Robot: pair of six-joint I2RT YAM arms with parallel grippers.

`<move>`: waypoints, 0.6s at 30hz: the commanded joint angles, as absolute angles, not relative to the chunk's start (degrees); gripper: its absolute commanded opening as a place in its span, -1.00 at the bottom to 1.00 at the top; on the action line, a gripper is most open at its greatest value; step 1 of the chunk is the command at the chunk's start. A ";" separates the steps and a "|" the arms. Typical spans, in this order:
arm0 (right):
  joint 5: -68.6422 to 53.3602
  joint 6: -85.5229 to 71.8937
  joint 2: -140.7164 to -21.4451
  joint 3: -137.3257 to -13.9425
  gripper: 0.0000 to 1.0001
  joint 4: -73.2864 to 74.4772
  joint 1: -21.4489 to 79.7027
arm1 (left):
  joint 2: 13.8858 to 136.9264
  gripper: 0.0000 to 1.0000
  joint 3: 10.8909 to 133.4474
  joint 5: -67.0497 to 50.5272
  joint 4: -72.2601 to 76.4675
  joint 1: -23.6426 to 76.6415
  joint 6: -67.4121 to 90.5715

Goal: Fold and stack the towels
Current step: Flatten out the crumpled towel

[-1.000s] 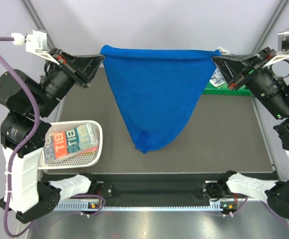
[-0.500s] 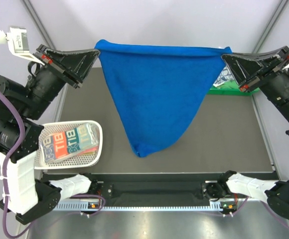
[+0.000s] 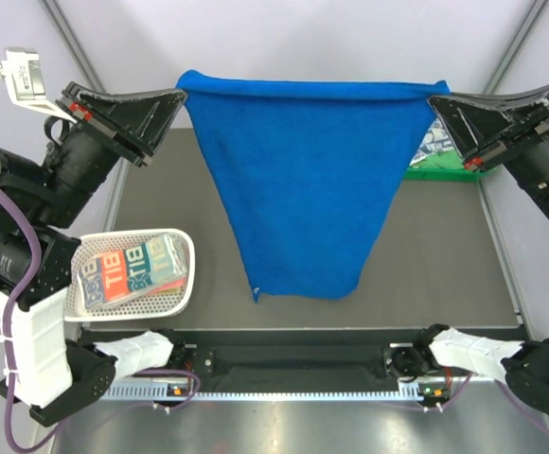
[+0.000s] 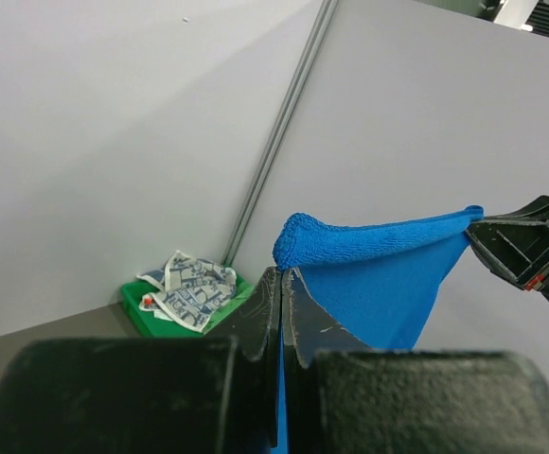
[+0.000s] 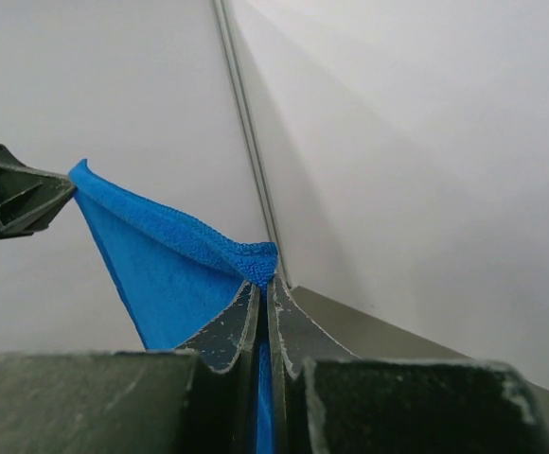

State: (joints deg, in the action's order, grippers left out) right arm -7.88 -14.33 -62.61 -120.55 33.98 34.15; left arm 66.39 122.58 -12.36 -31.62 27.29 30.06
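Blue towel point(image 3: 303, 189) is hanging stretched between the left gripper point(image 3: 179, 95) and right gripper point(image 3: 433, 98), each pinching one top corner tight.

Big block letters reading "TIB" run twice, in two rows, across the folded grey, teal and orange towel point(image 3: 132, 270) lying in the basket point(image 3: 184, 284) at the table's left edge; they lie tilted in the overhead view. A white towel point(image 4: 191, 288) on the green tray point(image 4: 134, 307) carries a navy logo print, too small and crumpled to read in any view. No other writing is legible.
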 commanded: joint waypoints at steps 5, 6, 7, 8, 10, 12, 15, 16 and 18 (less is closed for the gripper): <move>-0.90 -9.86 -66.88 -119.36 -1.00 29.80 34.54 | 70.48 -1.00 123.49 -8.27 -26.02 27.16 28.13; -0.27 -9.06 -68.80 -119.01 -0.99 29.62 34.37 | 72.05 -1.00 123.31 -7.83 -25.75 27.07 27.52; -0.26 -8.01 -70.04 -119.00 -1.00 29.53 34.10 | 72.85 -1.00 123.05 -7.04 -25.40 27.16 27.16; -0.26 -7.65 -71.18 -119.00 -1.00 28.75 33.67 | 73.73 -1.00 122.61 -6.51 -25.05 27.16 26.81; -0.26 -6.86 -74.96 -118.48 -1.00 26.91 32.00 | 76.98 -1.00 122.17 -5.80 -23.30 26.72 25.76; -1.05 -6.24 -79.34 -118.74 -1.00 23.67 29.46 | 81.01 -1.00 122.17 -6.06 -22.07 24.80 25.40; -6.14 -8.25 -85.92 -119.70 -0.99 18.66 24.02 | 87.07 -1.00 122.08 -9.31 -18.12 20.24 26.98; -7.11 -8.70 -87.61 -119.97 -1.00 17.24 22.86 | 88.67 -1.00 122.08 -9.84 -16.02 19.17 27.24; -9.75 -10.02 -92.95 -121.37 -0.99 13.90 19.79 | 93.48 -1.00 122.17 -10.63 -13.55 16.98 27.60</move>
